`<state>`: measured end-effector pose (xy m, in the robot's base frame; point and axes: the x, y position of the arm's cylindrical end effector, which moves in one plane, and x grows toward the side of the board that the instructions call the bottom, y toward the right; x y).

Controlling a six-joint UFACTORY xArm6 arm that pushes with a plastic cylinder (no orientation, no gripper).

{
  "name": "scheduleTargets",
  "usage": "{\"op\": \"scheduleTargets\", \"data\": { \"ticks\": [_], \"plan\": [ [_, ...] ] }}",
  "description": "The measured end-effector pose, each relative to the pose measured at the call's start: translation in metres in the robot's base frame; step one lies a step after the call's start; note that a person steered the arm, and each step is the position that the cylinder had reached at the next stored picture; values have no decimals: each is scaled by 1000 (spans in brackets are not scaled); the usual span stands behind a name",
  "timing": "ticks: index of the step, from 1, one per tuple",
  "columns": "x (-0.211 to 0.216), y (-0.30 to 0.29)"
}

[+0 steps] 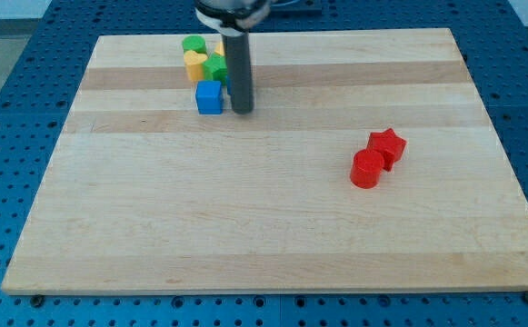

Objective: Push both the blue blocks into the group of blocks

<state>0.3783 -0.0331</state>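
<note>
A blue cube (209,97) sits at the view's top left, touching the bottom of a cluster made of a green cylinder (193,44), a yellow block (194,64) and a green star-like block (215,68). A sliver of yellow (220,45) and a sliver of blue (227,88) show beside the rod; their shapes are hidden behind it. My tip (243,111) rests on the board just right of the blue cube, close to it.
A red cylinder (366,169) and a red star block (387,145) touch each other at the view's right. The wooden board (264,227) lies on a blue perforated table (9,109).
</note>
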Motion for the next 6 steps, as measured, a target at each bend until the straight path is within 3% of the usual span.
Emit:
{"op": "scheduleTargets", "data": {
  "ticks": [2, 4, 5, 6],
  "plan": [
    [17, -43],
    [-17, -56],
    [7, 33],
    [14, 162]
  ]
}}
